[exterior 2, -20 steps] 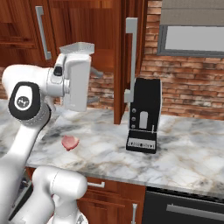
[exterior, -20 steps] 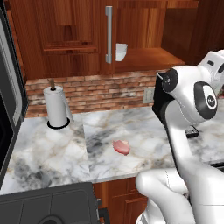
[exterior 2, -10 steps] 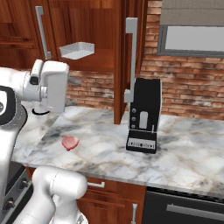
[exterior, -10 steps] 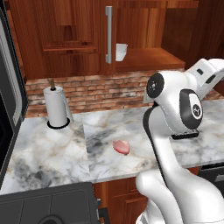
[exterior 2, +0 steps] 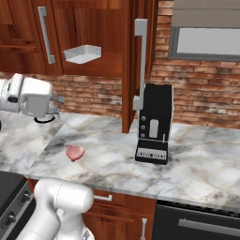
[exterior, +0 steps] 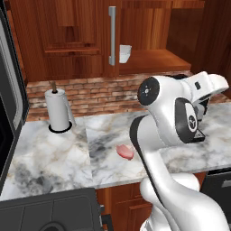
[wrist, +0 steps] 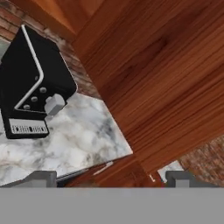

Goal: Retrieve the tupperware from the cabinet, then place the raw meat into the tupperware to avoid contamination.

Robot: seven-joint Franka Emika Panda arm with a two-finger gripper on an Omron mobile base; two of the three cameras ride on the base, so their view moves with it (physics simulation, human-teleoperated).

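A simulated kitchen with a red brick back wall is showing, and a marbled grey-white bench (exterior: 54,153) is running below reddish-brown wooden cupboards. At the left, a white paper-towel roll (exterior: 58,109) is standing upright on the bench. To its right, the raw meat (exterior: 125,151), a flat pink slab, is lying alone on the marble near the front edge. Above it, the cabinet (exterior 2: 93,28) is standing open, and the tupperware (exterior 2: 83,53), a whitish boxy container, is sitting on its shelf near the front lip. Further right, a black coffee machine (exterior 2: 153,124) is resting on the bench beside the open door.

The claw (wrist: 109,178) is gaping wide and holding nothing, its camera facing the wooden door and the coffee machine.

To do this step well, the arm is probably needing to turn toward the shelf, clear the door edge, level the claw with the tupperware, and straddle its walls squarely before closing.
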